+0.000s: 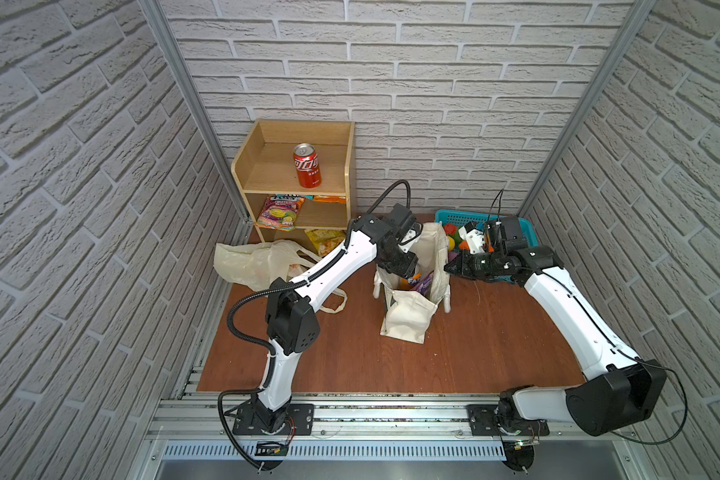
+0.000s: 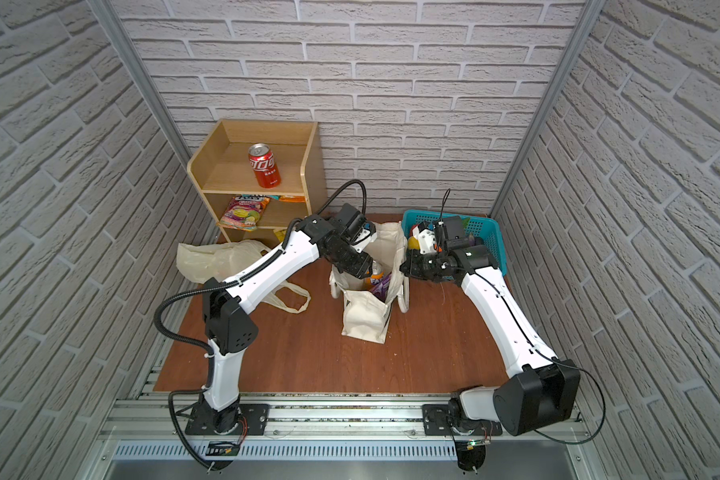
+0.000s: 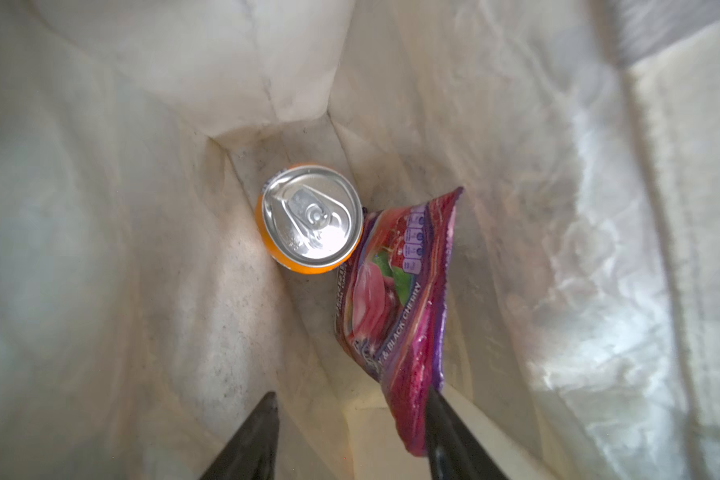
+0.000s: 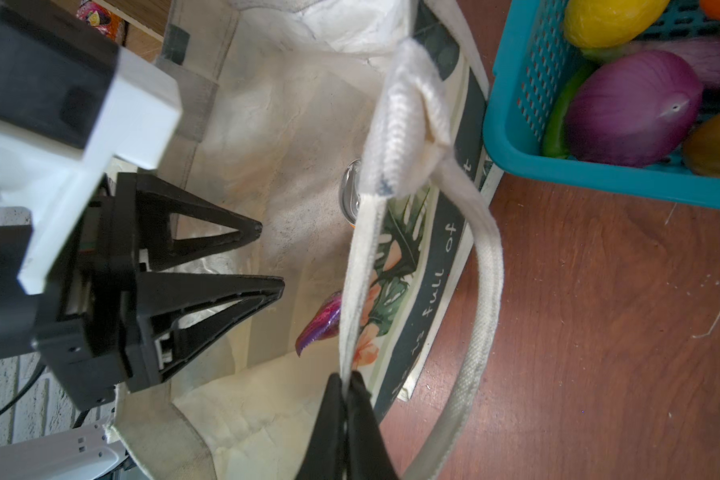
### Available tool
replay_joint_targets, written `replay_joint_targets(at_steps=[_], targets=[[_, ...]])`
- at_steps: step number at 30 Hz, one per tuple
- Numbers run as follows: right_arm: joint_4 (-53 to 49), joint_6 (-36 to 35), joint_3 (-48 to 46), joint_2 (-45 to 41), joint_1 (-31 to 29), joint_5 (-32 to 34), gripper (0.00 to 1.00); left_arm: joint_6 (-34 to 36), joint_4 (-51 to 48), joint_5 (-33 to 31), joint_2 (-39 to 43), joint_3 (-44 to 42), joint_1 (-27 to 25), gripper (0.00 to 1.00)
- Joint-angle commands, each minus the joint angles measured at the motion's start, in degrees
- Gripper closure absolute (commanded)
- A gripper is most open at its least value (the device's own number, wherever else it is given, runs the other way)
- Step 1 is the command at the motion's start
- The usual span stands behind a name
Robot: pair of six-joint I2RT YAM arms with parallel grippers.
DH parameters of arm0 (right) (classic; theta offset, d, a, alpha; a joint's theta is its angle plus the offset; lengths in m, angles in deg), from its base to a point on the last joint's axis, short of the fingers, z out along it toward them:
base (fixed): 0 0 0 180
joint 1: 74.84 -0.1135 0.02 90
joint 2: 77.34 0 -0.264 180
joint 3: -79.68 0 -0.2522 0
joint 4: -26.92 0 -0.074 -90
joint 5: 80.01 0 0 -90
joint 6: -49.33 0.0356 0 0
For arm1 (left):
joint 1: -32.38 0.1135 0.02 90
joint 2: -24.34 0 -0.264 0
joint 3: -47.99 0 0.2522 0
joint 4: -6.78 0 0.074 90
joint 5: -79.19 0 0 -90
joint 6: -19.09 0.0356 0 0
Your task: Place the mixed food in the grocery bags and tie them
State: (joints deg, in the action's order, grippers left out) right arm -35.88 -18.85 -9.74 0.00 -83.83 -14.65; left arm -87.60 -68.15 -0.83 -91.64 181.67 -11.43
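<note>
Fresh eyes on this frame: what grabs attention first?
The cream canvas tote standing mid-table, both arms at its mouth: the right gripper pinches its rim, the left gripper hangs open inside. At the bottom sit an orange soda can and a purple snack packet. A red cola can stands on the back shelf.

The cream canvas tote with a dark green lettered band stands open, its rim pinched by the right claw. Below the spread fingers of the left claw, an orange soda can stands upright on the tote's bottom, and a shiny purple snack packet leans against it, one end just beside a finger. The pale-yellow plastic bag lies crumpled, well apart from both claws.
</note>
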Motion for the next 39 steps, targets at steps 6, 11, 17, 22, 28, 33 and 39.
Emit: replay_joint_targets(at_steps=[6, 11, 17, 22, 28, 33, 39], targets=[[0.2, -1.4, 1.7, -2.5, 0.3, 0.1, 0.95, -1.0, 7.9, -8.9, 16.1, -1.3, 0.7, 0.26], [0.3, -1.2, 2.0, -2.4, 0.3, -0.3, 0.94, -2.5, 9.8, -11.8, 21.5, -8.9, 4.1, 0.22], [0.8, -0.8, 1.9, -2.0, 0.3, -0.7, 0.94, -3.8, 13.7, -10.0, 21.9, -17.4, 6.1, 0.18], [0.7, -0.8, 2.1, -1.5, 0.3, -0.8, 0.94, -4.2, 16.2, -7.4, 17.8, -18.5, 6.0, 0.17], [1.3, -0.7, 3.0, -0.5, 0.3, -0.9, 0.94, -4.2, 18.5, -4.0, 13.9, -17.5, 6.2, 0.63], [2.2, 1.7, 11.9, 5.7, 0.3, -4.7, 0.94, -3.0, 16.9, -4.3, 12.4, -8.7, 7.3, 1.00], [4.0, 6.0, 27.7, 15.6, 0.3, -8.5, 0.94, -2.2, 15.2, -5.0, 9.4, 2.4, 10.0, 1.00]])
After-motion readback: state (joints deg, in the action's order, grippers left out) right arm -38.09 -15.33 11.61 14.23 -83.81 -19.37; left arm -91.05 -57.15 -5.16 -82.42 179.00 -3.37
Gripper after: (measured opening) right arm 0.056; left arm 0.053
